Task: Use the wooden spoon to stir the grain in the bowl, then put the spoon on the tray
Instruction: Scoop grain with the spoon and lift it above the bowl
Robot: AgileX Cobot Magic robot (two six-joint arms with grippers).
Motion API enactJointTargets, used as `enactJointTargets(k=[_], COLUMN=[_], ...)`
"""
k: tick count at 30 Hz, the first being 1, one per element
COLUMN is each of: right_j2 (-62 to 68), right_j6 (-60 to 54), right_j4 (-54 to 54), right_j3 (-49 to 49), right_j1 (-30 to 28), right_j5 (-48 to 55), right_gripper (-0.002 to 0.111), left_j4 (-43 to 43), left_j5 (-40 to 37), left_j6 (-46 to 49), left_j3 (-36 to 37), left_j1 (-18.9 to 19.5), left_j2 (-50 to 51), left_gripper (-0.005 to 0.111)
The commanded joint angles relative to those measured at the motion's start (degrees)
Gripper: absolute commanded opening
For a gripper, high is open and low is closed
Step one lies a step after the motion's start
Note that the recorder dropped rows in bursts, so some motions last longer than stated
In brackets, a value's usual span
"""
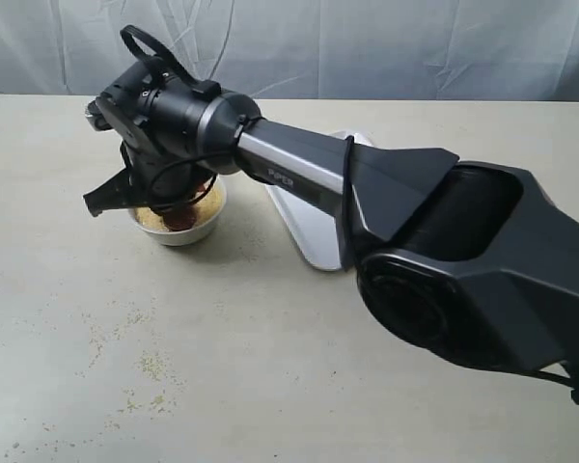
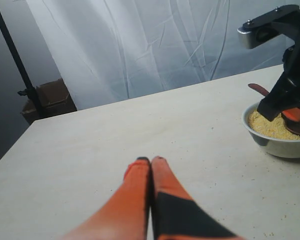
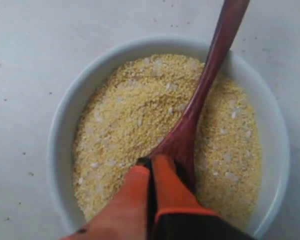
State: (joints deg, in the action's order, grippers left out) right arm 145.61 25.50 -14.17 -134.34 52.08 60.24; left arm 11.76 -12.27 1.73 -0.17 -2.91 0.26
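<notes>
The left claw (image 2: 151, 161) is held well up over a bare part of the pale surface (image 2: 90, 165), well apart from the task's things; its two orange fingers lie pressed together, with only a thin dark seam between them. In the exterior view, loose greenish-yellow specks (image 1: 154, 367) are scattered on the surface toward the near left. Further right and further back stands the white bowl (image 1: 188, 234), upright on the surface; the yellow-tan grain (image 3: 130, 110) fills it nearly to the rim.

The wooden spoon (image 3: 210, 65) lies in the bowl; its scoop is sunk in the grain near the middle, and its slim handle runs out over the rim and past it. The right claw (image 3: 151, 162) points down into the bowl from above; its orange fingers stand together, with their tips at the grain and right against the edge of the scoop; whether any part of the spoon is pinched between them I cannot tell.

Just to the right of the bowl the white tray (image 1: 314, 231) lies flat on the surface, apart from the bowl; the right arm (image 1: 299, 164) reaches across above it from the right and hides most of it.
</notes>
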Motion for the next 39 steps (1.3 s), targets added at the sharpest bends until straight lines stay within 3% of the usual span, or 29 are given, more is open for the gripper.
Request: enactJointTargets(k=[1,7,9,35,37,39], right_j2=[-2.9,-2.5,-2.0,2.7,2.7,2.5], right_j6=[6.0,9.6,11.5,15.1,15.1,15.1], right_j4=[-5.8,1.5,1.4,0.3,0.2,-0.2], right_j3=[-0.3,-0.3,-0.3,-0.3,-0.3,-0.3], right_j1=[-0.4,-4.1,-4.7,-4.7,-4.7,-4.7], right_j5=[-1.5,-5.9,-7.1,-10.6,-10.8,-10.8], right_gripper=[0.004,0.034,0.037,0.037,0.035,0.025], left_j4=[-0.2,-0.2,-0.2,-0.2,-0.2,-0.2], left_j5=[0.3,0.3,0.3,0.3,0.3,0.3], left_j6=[-0.1,-0.1,-0.1,-0.1,-0.1,-0.1], left_j3=[0.2,0.2,0.2,0.2,0.2,0.2], left_j1=[0.0,0.0,0.0,0.0,0.0,0.0], left_j2=[-0.3,-0.3,-0.3,-0.3,-0.3,-0.3], left_gripper=[0.000,0.000,0.000,0.000,0.000,0.000])
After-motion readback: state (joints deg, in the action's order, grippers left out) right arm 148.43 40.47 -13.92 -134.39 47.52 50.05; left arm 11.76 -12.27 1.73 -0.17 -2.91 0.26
